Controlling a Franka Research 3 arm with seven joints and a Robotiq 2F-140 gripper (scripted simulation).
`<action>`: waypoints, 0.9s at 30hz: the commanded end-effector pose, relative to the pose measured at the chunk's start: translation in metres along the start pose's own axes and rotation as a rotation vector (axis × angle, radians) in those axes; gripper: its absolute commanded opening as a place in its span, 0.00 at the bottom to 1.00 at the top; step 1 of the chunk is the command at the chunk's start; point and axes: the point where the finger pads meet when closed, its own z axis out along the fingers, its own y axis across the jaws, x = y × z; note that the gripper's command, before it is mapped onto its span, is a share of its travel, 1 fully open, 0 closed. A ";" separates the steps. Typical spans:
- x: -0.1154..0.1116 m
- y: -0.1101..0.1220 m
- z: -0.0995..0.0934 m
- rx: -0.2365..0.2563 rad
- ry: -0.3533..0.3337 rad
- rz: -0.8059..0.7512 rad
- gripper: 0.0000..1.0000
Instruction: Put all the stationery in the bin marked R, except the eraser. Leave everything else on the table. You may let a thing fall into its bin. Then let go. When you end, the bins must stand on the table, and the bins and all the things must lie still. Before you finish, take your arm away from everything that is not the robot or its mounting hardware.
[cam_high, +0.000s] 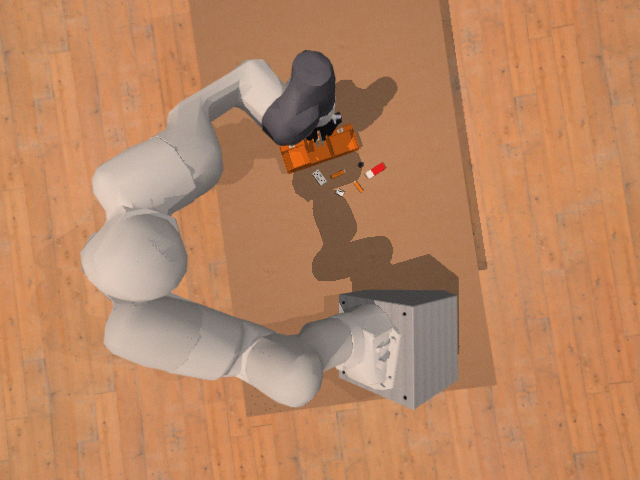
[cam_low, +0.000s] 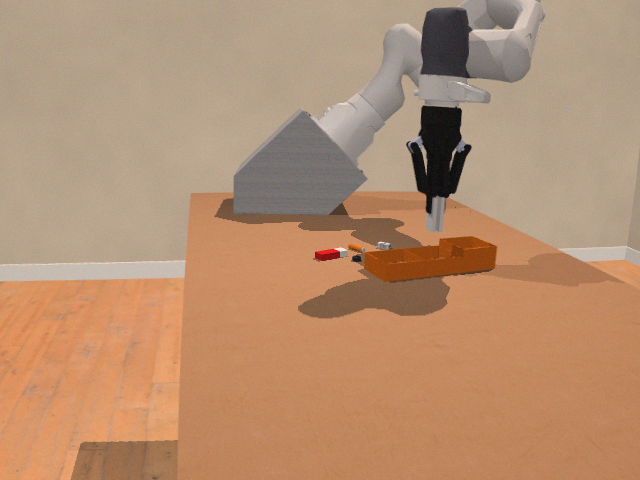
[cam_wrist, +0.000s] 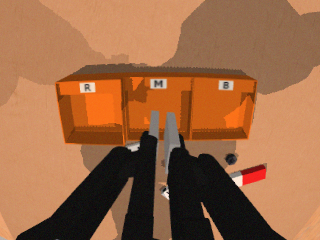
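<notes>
White arm (cam_high: 155, 258) (cam_low: 387, 87) — grey-tipped black fingers (cam_high: 318, 138) (cam_low: 434, 227)

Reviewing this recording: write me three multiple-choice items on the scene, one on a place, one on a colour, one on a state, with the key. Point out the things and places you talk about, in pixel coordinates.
1. Where is the gripper (cam_high: 319, 140) (cam_low: 434, 230) (cam_wrist: 161, 123)?
A. Above the row of bins
B. Beside the robot's base
C. Under the table

2. Which colours does the eraser (cam_high: 375, 170) (cam_low: 331, 254) (cam_wrist: 253, 175) show?
A. Blue and yellow
B. Green and black
C. Red and white

3. How do the gripper's fingers stand?
A. Spread wide
B. Nearly together, holding nothing
C. Clamped on the eraser

Key:
1: A, the exterior view shows the fingertips over the orange bins (cam_high: 310, 167) (cam_low: 439, 270) (cam_wrist: 123, 112).
2: C, the top view shows its red part and white end.
3: B, the wrist view shows only a narrow gap, with no thing in it.
</notes>
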 end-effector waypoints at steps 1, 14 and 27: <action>-0.002 -0.001 0.000 0.002 -0.004 0.004 0.05; -0.009 -0.045 0.000 0.002 -0.004 0.004 0.05; -0.015 -0.084 0.000 0.002 -0.004 0.004 0.05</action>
